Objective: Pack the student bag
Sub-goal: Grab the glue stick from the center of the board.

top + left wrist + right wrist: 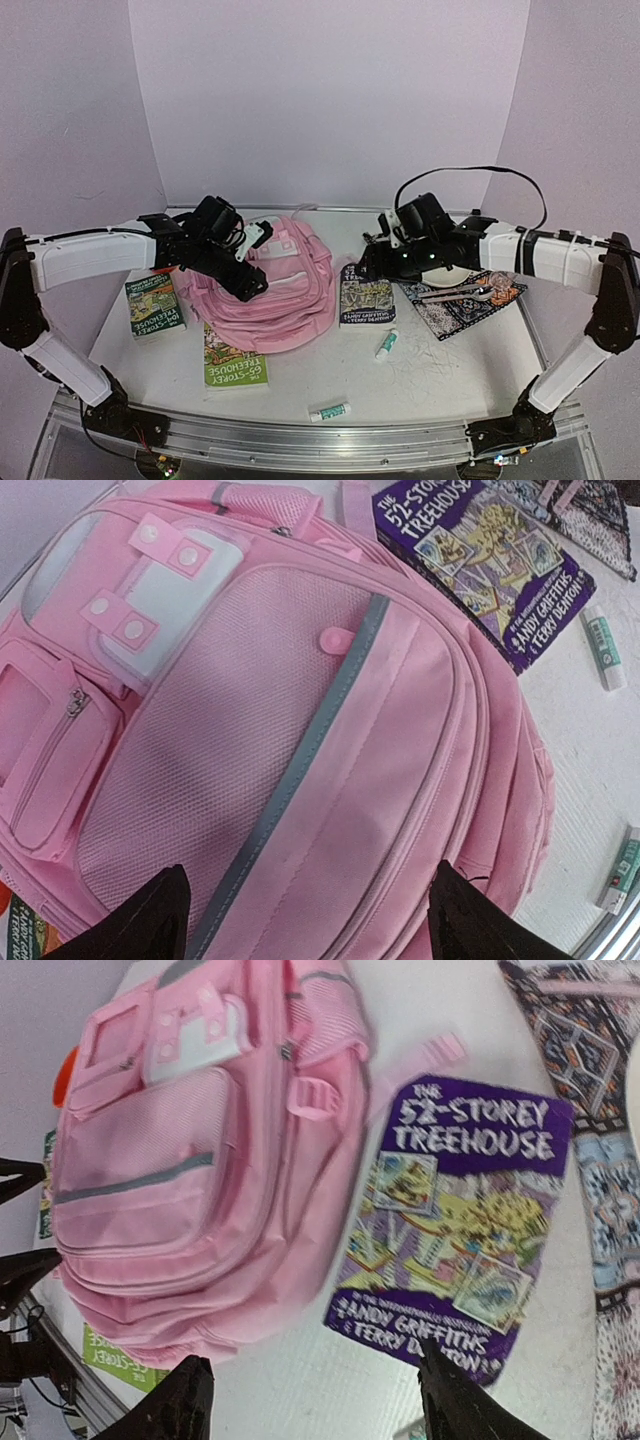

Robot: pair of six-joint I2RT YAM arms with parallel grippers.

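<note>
The student bag (275, 295) is a large pink backpack lying flat at the table's centre-left, front pockets up, with a small white patch (175, 600). My left gripper (250, 283) hovers over the bag's left part. In the left wrist view it (315, 925) is open, its dark fingertips (150, 920) spread over the bag's front panel (330, 780) with nothing between them. My right gripper (372, 268) hangs just right of the bag. In the right wrist view it (320, 1405) is open and empty at the edge of a purple book (470, 1220).
The purple Treehouse book (367, 300) lies right of the bag. Two green books (155, 305) (232, 360) lie at its left and front. Glue sticks (387, 344) (328, 411) sit near the front. A patterned cloth (465, 308) with a white dish (452, 272) lies right.
</note>
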